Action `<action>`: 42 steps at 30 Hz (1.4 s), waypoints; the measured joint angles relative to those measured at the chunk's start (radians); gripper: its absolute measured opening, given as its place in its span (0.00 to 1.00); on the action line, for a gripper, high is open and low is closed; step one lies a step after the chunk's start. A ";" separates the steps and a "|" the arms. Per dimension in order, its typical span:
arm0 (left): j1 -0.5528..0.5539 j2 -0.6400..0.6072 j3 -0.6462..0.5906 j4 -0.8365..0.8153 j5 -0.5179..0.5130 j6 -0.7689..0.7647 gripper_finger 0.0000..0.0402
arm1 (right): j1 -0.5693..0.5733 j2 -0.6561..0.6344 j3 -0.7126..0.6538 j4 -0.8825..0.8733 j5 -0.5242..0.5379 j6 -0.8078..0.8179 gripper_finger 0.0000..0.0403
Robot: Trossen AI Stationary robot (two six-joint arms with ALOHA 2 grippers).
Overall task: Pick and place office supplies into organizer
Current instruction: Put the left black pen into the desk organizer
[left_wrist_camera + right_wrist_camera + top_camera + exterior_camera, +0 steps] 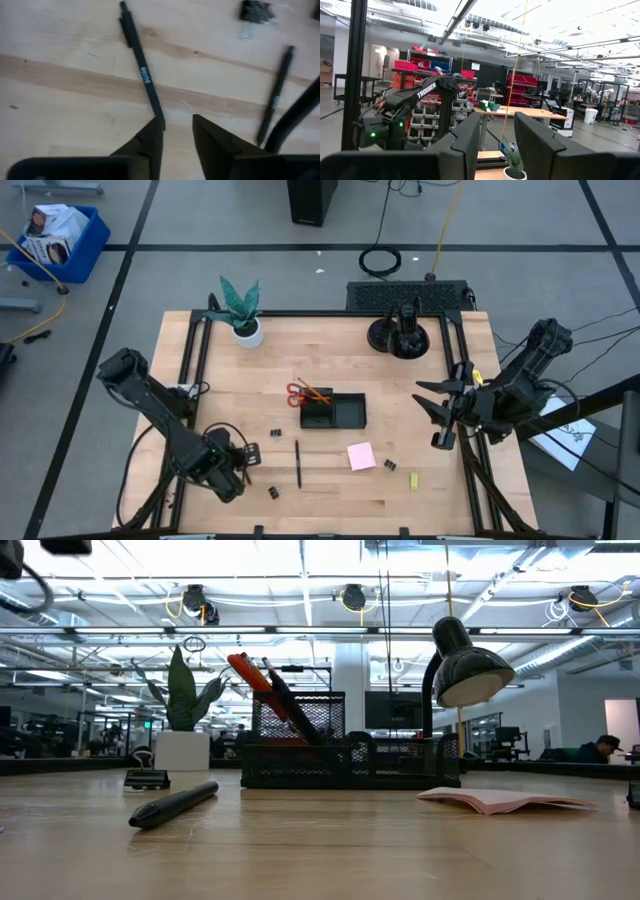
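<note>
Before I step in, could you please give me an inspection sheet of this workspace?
Surface: wooden table, no spills seen.
Job's things: scissors and pencils lean in the organizer; pen, sticky pad and binder clips lie loose.
Clutter: plant, lamp.
Grippers: left pincer open, low over the table; right pincer open, raised at the table's edge.
Cables: coil on the floor.
Surroundings: blue bin.
</note>
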State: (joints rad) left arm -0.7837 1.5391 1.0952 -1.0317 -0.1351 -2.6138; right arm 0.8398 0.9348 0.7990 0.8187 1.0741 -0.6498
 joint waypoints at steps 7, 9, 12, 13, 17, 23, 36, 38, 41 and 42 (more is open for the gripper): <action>0.025 0.000 -0.074 0.027 0.046 -0.014 0.43 | 0.000 0.000 0.000 0.000 0.001 -0.009 0.29; 0.034 0.000 -0.093 0.044 0.046 -0.014 0.45 | 0.000 0.000 0.000 0.000 0.001 -0.010 0.29; 0.054 0.000 -0.130 0.096 0.046 -0.011 0.48 | 0.000 0.000 0.000 0.000 0.002 -0.010 0.29; 0.060 0.000 -0.142 0.127 0.046 -0.011 0.48 | 0.000 0.000 0.000 0.000 0.002 -0.010 0.29; 0.066 0.000 -0.176 0.212 0.058 -0.010 0.49 | 0.000 0.000 0.000 0.000 0.002 -0.010 0.29; 0.066 0.000 -0.190 0.219 0.094 -0.017 0.49 | 0.000 0.000 0.000 0.000 0.003 -0.010 0.29; 0.087 0.000 -0.233 0.222 0.096 -0.018 0.49 | 0.000 0.000 0.000 0.000 0.003 -0.018 0.29; 0.087 0.000 -0.239 0.222 0.104 -0.018 0.49 | 0.000 0.000 0.000 0.000 0.003 -0.018 0.29; 0.086 0.000 -0.243 0.222 0.113 -0.019 0.49 | 0.000 0.000 0.000 0.000 0.003 -0.018 0.29; 0.087 0.000 -0.245 0.222 0.114 -0.019 0.49 | 0.000 0.000 0.000 0.000 0.003 -0.018 0.29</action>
State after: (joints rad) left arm -0.6969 1.5391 0.8503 -0.8100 -0.0213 -2.6324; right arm 0.8398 0.9348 0.7990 0.8185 1.0771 -0.6674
